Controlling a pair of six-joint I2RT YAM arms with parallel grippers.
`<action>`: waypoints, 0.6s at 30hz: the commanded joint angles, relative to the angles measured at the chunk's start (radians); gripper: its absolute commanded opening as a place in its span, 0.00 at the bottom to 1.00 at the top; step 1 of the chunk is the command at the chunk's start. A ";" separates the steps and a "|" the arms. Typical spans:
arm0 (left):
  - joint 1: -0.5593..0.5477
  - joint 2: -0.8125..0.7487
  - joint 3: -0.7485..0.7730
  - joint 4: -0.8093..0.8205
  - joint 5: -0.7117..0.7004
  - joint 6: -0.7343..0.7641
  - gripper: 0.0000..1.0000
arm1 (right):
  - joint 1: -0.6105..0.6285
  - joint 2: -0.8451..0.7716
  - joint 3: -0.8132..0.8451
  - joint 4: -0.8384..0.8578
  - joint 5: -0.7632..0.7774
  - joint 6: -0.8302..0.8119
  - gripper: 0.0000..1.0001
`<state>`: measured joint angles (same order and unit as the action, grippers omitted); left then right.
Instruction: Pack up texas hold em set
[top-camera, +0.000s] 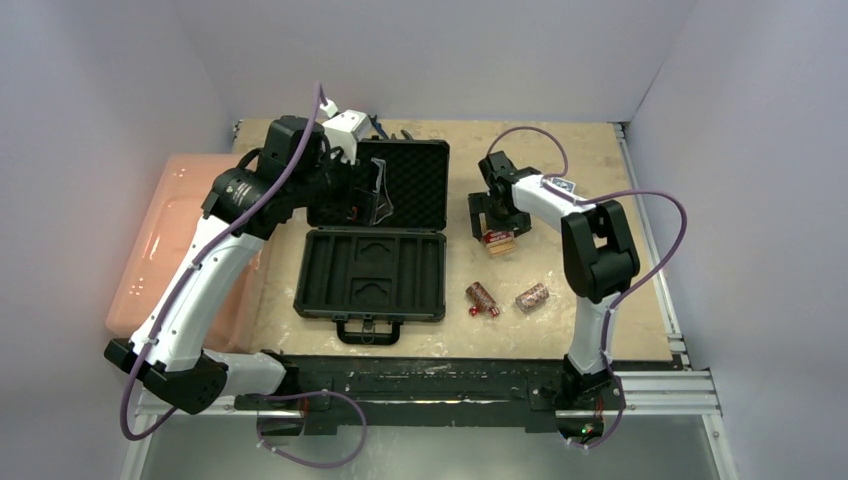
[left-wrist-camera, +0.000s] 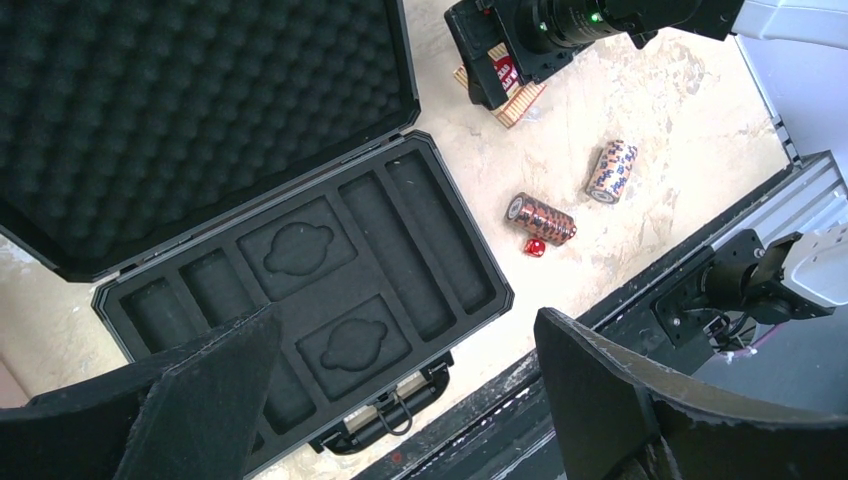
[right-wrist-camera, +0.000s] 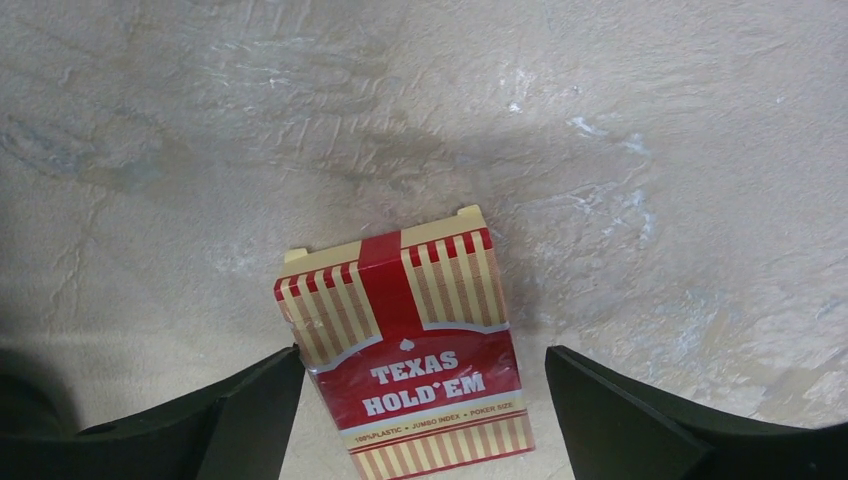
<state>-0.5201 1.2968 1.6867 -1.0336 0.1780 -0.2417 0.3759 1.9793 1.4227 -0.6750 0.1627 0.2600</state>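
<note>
A red-and-cream striped card deck (right-wrist-camera: 400, 300) printed "Texas Hold'em" lies flat on the pale stone-patterned tabletop (top-camera: 560, 330). The right gripper (right-wrist-camera: 422, 350) is poised over it, its jaws released and straddling the box. One black finger (right-wrist-camera: 250, 410) sits just beside the deck's edge, and a clear gap shows on the other side, so nothing is grasped.

At about nine o'clock from the deck sits the black briefcase-like case (top-camera: 372, 270). Its egg-crate foam lid (top-camera: 410, 185) is thrown open at twelve o'clock, its moulded foam tray is bare, and its handle (top-camera: 368, 330) points to six o'clock.

The left gripper (left-wrist-camera: 405, 320) hangs above the case near the hinge, its jaws spread wide and holding nothing.

At about six o'clock from the deck, two reddish patterned chip rolls (top-camera: 483, 297) (top-camera: 532, 297) lie near each other on the table. A small red die (left-wrist-camera: 535, 247) rests just beside the roll nearer the case.

A large pink translucent plastic bin (top-camera: 170, 240) stands at nine o'clock from the case, at the table's left edge.
</note>
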 joint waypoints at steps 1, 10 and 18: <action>-0.004 -0.024 -0.001 0.020 -0.015 0.022 0.97 | -0.007 -0.011 0.031 -0.019 0.007 0.036 0.98; -0.004 -0.036 -0.009 0.012 -0.025 0.028 0.97 | -0.010 -0.054 -0.042 0.049 -0.093 -0.123 0.94; -0.004 -0.036 -0.004 0.010 -0.021 0.031 0.97 | -0.041 -0.062 -0.032 0.064 -0.097 -0.158 0.92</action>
<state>-0.5201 1.2846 1.6863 -1.0340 0.1627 -0.2386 0.3588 1.9671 1.3888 -0.6361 0.0830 0.1364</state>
